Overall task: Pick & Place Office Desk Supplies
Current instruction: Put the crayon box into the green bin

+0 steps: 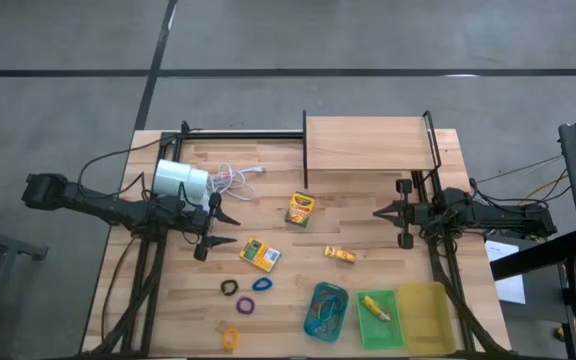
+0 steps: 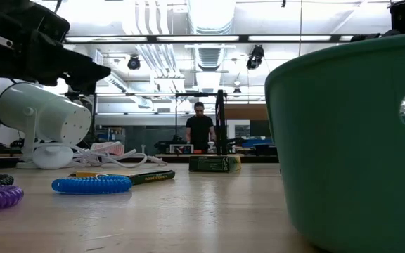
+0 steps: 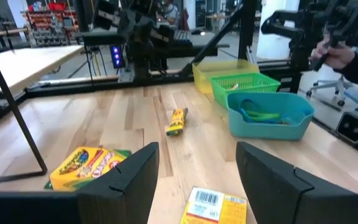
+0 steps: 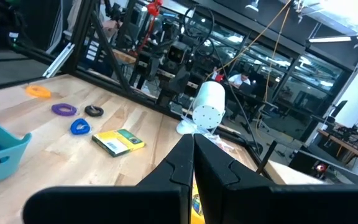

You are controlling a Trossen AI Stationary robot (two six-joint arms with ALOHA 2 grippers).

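Left gripper (image 1: pixel 224 228) spread above crayon box (image 1: pixel 260 254).

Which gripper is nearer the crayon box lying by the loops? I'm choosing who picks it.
Left. The left gripper hangs just beside the crayon box, open. The right gripper is across the table, shut.

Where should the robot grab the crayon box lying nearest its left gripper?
Probably across the short width of the crayon box, from straight above. It lies flat on the table, so only its long side edges offer grip. The open left gripper hovers close by.
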